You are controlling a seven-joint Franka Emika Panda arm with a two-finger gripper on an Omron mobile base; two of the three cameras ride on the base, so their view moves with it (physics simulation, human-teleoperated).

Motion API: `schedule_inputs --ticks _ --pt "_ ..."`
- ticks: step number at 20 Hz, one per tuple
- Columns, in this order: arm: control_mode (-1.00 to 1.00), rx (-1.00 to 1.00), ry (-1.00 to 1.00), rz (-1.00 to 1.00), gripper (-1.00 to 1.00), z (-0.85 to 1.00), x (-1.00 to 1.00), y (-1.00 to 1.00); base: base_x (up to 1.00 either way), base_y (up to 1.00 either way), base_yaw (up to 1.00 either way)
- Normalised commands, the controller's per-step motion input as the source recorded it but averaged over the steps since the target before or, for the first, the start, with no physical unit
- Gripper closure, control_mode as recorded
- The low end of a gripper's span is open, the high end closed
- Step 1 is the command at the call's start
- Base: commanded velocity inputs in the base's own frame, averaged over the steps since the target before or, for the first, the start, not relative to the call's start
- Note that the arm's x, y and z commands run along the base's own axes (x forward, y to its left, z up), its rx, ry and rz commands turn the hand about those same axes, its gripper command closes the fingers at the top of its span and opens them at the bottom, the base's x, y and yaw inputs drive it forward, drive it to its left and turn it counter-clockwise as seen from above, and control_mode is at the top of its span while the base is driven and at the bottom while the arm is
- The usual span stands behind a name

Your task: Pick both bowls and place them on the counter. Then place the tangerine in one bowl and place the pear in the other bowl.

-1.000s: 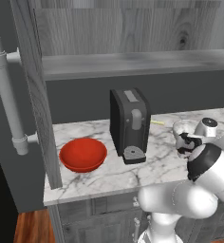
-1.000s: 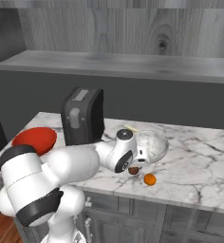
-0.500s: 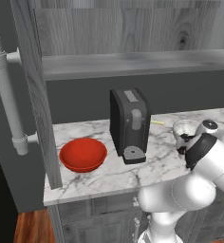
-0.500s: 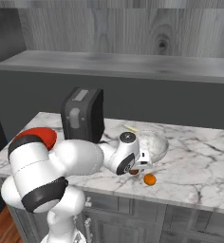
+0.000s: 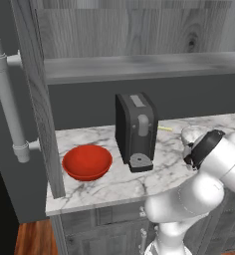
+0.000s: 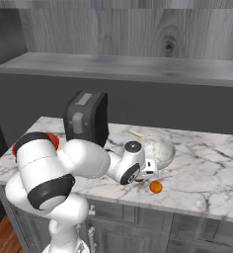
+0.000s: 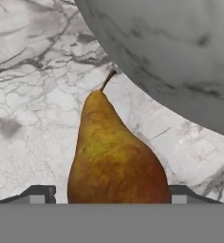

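Now my jaws (image 7: pixel 113 197) sit low over the bench (image 6: pixel 207 168), 1 tip on each side of the pear (image 7: pixel 115 156), and they are narrowing from the full spread they had a second ago. In the hand view the brown fruit fills the space between the 2 dark tips, its stem pointing away from me toward the marbled bowl (image 7: pixel 180 61), which curves in just beside it. I cannot tell yet whether the tips touch the skin, so I call them still apart around the pear, not gripping.

That closing tells me the reach is over and the grasp has begun. Both bowls already stand on the marble: the red bowl (image 5: pixel 87 162) far off on the other side of the coffee machine (image 5: pixel 135 130), the marbled one right by my wrist in the right base view (image 6: pixel 158 149). The tangerine (image 6: pixel 156 187) lies on the slab near the front edge, just beside my hand and outside either bowl, so neither fruit is placed yet.

Next, I judge, comes a firm squeeze on the widest part of the pear, then a lift clear of the bowl rim. The tapered body could slip toward its narrow end if I clamp too high.
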Motion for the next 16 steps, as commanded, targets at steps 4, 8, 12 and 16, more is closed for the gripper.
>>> schedule_inputs --ticks 4,8,12,16 --pt "-1.0 0.0 0.0 0.0 1.0 -0.05 0.0 0.1 0.0 0.0 0.0" --pt "-1.0 0.0 0.0 -0.01 1.0 0.1 -0.09 0.17 0.0 0.0 0.0" --pt "-1.0 0.0 0.0 -0.07 1.0 0.34 -0.43 0.05 0.0 0.0 0.0" --pt "-1.0 0.0 -0.01 -0.11 1.0 0.54 -0.51 0.0 0.0 0.0 0.0"
